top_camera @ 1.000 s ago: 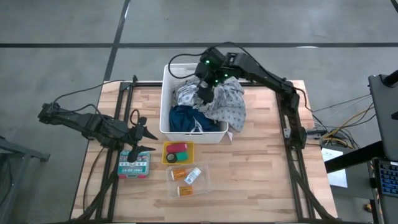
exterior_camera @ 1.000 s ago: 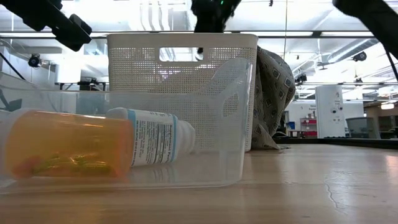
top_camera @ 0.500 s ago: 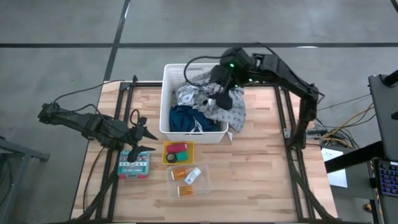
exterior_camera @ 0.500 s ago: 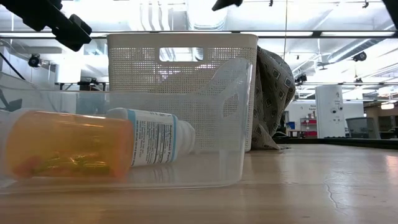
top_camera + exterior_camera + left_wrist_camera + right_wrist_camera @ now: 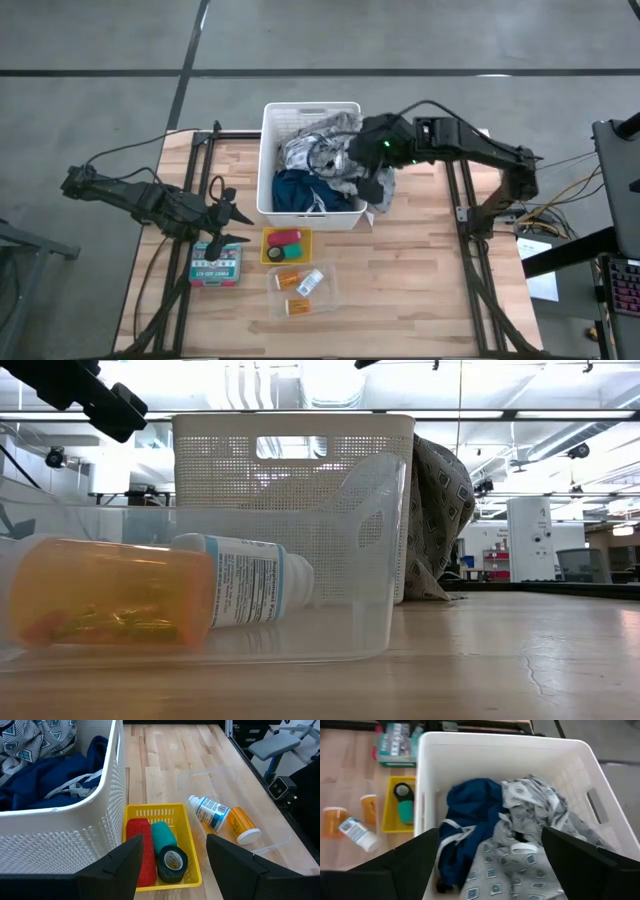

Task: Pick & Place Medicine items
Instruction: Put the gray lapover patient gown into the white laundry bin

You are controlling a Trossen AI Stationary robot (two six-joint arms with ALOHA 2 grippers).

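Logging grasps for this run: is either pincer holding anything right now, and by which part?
Nothing is held. The right pincer stands open above the grey patterned cloth in the white basket; the left pincer is open near the yellow tray.

White basket (image 5: 470,750) holds blue cloth (image 5: 470,815) beside grey patterned cloth (image 5: 530,835) (touching); yellow tray (image 5: 395,822) outside.

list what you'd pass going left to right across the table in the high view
left gripper → teal labelled box → yellow tray → right gripper above the white basket → right edge of the wooden table
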